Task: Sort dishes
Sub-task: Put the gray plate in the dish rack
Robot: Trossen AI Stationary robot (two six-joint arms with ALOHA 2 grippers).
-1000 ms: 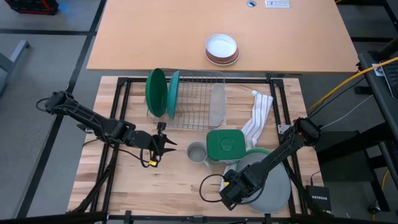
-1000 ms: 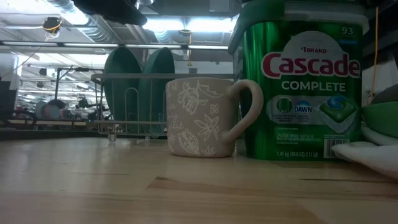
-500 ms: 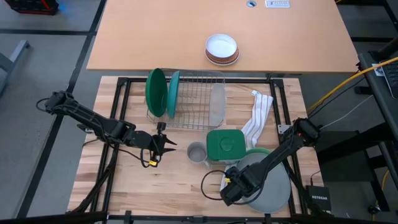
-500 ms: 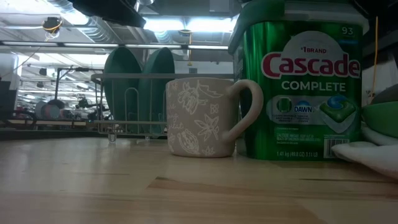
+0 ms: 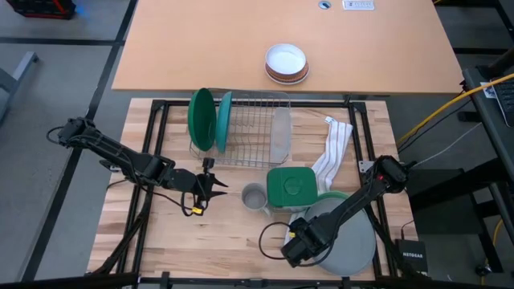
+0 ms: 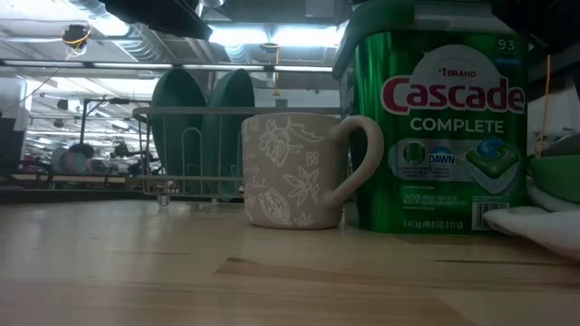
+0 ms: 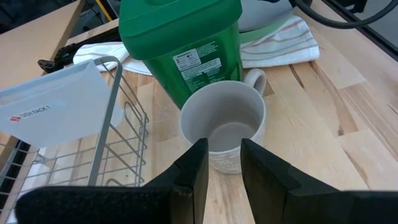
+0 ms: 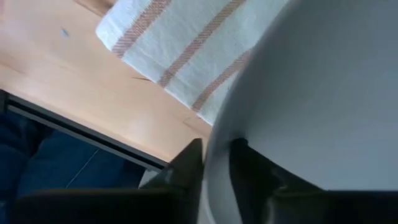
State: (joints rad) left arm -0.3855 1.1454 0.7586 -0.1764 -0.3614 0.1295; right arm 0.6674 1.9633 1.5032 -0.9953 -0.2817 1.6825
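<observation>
In the high view, the right gripper (image 5: 299, 249) sits at the lower centre of the frame, its fingers closing around the left rim of the grey plate (image 5: 353, 241), which extends to the right of it toward the lower right corner. The light green plate (image 5: 336, 195) lies partly under it, just above. Farther up, the dark green plate (image 5: 201, 118) and teal plate (image 5: 224, 120) stand on edge in the rack (image 5: 255, 128), up and left of the gripper; the left gripper (image 5: 210, 186) waits at centre left, fingers nearly together, holding nothing.
</observation>
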